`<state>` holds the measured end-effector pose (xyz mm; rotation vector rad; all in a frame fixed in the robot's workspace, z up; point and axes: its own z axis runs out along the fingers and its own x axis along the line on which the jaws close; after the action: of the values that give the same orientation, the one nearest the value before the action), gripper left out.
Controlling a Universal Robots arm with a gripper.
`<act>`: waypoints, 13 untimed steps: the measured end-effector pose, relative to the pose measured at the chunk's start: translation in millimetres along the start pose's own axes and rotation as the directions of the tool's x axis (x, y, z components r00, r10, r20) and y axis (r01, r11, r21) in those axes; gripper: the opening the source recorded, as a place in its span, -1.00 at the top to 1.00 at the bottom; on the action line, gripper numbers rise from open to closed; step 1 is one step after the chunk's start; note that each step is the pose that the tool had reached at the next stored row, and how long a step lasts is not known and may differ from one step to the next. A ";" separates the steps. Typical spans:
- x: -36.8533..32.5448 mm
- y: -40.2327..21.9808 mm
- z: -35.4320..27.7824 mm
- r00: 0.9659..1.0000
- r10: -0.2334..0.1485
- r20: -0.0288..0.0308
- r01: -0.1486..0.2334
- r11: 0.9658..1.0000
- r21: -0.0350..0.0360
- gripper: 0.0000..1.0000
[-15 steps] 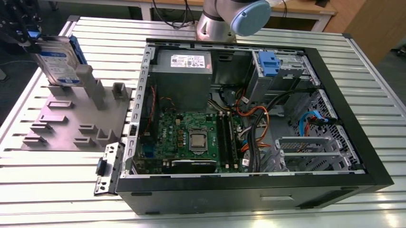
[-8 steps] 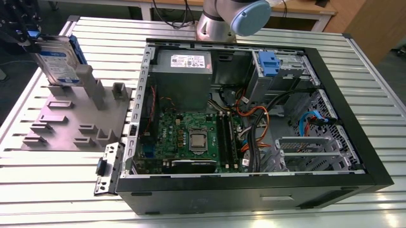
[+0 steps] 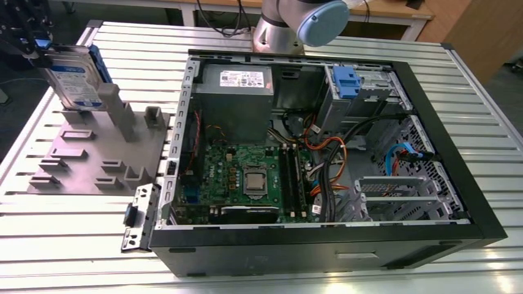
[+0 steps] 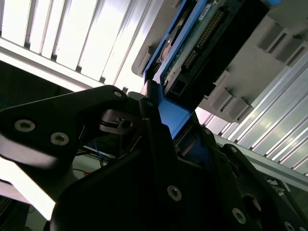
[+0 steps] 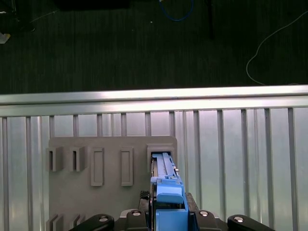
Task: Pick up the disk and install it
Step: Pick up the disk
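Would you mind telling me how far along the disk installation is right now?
Done: the gripper is shut on the disk's blue carrier. In hand: the disk stands upright at the grey stand's slot, on the exterior view's left; I cannot tell whether it is lifted clear. Left: the install itself, since the disk is not yet in the open case.

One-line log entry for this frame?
gripper: shut on disk | disk pose: upright in grey fixture slot, exterior view's left | computer case: open, disk not installed
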<state>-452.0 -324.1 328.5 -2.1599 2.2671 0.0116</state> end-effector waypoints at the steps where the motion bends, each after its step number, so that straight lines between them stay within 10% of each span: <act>1: 0.0 0.0 -0.7 1.000 0.000 0.000 0.000 1.000 0.000 0.27; 13: -0.1 -0.1 -6.2 1.000 0.000 0.000 0.000 1.000 0.001 0.27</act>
<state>-451.9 -324.1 334.7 -2.1596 2.2667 0.0113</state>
